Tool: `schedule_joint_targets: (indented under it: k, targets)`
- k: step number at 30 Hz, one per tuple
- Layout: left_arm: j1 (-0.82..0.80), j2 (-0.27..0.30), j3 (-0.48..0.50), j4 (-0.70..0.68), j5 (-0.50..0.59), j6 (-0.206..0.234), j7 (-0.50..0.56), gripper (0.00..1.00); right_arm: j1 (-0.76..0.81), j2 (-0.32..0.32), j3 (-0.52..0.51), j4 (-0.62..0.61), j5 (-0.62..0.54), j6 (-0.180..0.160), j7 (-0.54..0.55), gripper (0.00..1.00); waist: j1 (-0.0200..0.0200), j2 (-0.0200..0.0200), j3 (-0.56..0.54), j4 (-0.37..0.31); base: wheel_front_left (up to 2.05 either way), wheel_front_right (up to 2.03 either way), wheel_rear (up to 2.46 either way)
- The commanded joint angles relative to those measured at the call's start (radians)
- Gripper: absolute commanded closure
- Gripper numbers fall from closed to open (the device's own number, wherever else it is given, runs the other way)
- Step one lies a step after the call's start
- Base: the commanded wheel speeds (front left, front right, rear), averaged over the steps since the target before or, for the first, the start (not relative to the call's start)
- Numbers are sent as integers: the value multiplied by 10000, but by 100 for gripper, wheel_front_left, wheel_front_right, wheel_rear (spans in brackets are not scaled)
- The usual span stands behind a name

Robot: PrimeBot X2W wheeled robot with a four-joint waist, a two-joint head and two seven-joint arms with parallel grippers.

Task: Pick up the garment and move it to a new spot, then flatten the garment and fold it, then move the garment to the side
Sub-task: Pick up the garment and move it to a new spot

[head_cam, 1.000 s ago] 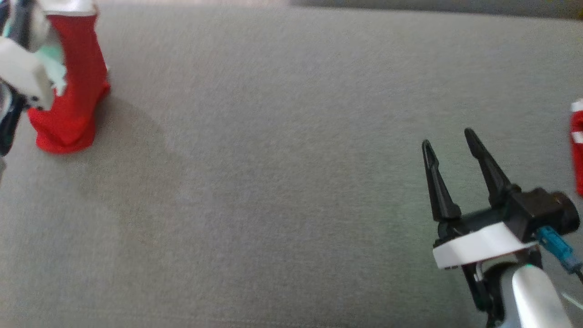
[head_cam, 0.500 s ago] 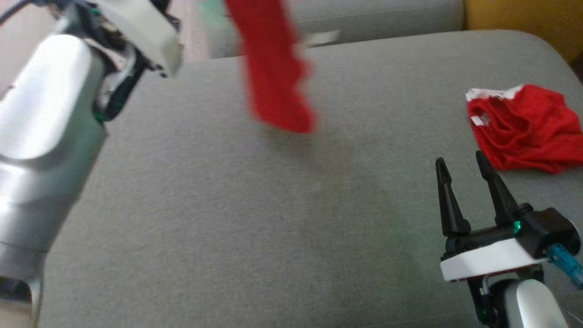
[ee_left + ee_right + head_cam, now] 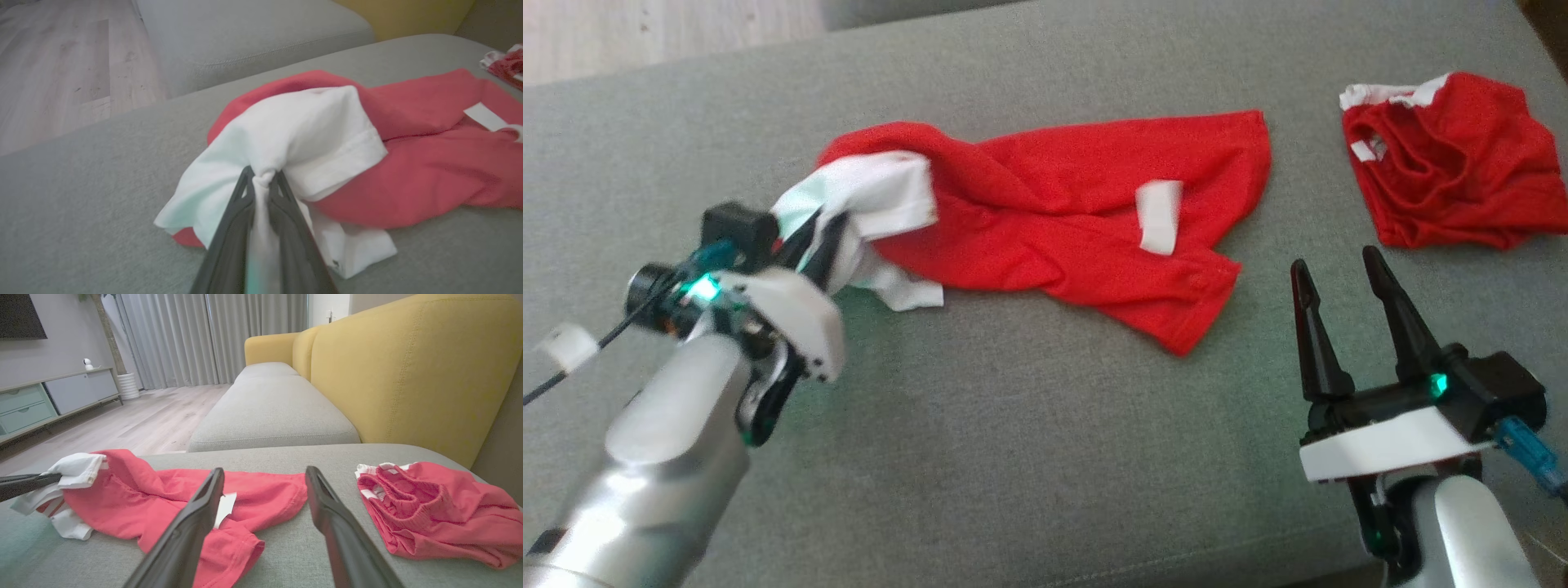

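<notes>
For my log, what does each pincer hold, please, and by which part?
Left pincer grips the red fabric garment by its white part; right pincer is empty.

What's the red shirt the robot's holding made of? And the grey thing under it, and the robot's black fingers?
The red garment looks like soft knit cloth, maybe cotton: matte, creased, with stitched hems. The grey cushion looks like woven upholstery fabric: a fine speckled weave shows. The right gripper's fingers seem hard plastic, dark and smooth, though that's unsure.
</notes>
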Motion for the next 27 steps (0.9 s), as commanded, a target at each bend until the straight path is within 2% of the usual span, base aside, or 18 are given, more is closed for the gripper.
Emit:
schedule_joint_targets:
  k: [1,3,4,5,6,13,17,23,27]
  targets:
    - [-389,464,424,148,-51,51,-347,100,-345,-28,212,-257,53,65,-162,0,-2,0,276,-160,0,0,0]
    - [-238,541,448,566,-46,42,-604,100,-352,-28,155,-210,39,65,-205,0,-2,0,353,-145,0,0,0]
    - [-200,559,458,727,-43,22,-735,78,-350,-28,113,-178,25,65,-220,0,-2,0,373,-115,0,0,0]
    - [-178,568,457,861,-28,2,-867,43,-344,-28,74,-147,17,65,-234,0,-2,0,374,-73,0,0,0]
    - [-173,559,449,972,-9,-20,-990,0,-336,-28,31,-118,10,65,-246,0,-2,0,360,-16,0,0,0]
    - [-353,279,675,1170,-191,-60,-1727,0,-353,-28,-2,-20,-71,65,-225,0,-2,0,11,420,0,0,0]
    - [-380,172,882,862,-315,63,-2242,0,-308,-28,-41,61,-207,65,-129,0,-2,0,-651,810,0,0,0]
    - [590,25,1017,82,-525,568,-2702,0,171,-28,-228,154,-251,65,5,0,-2,0,-1668,1384,0,0,0]
    - [1797,-20,1112,-824,-570,1168,-3078,0,593,-28,-288,150,-216,65,68,0,-2,0,-2144,1724,0,0,0]
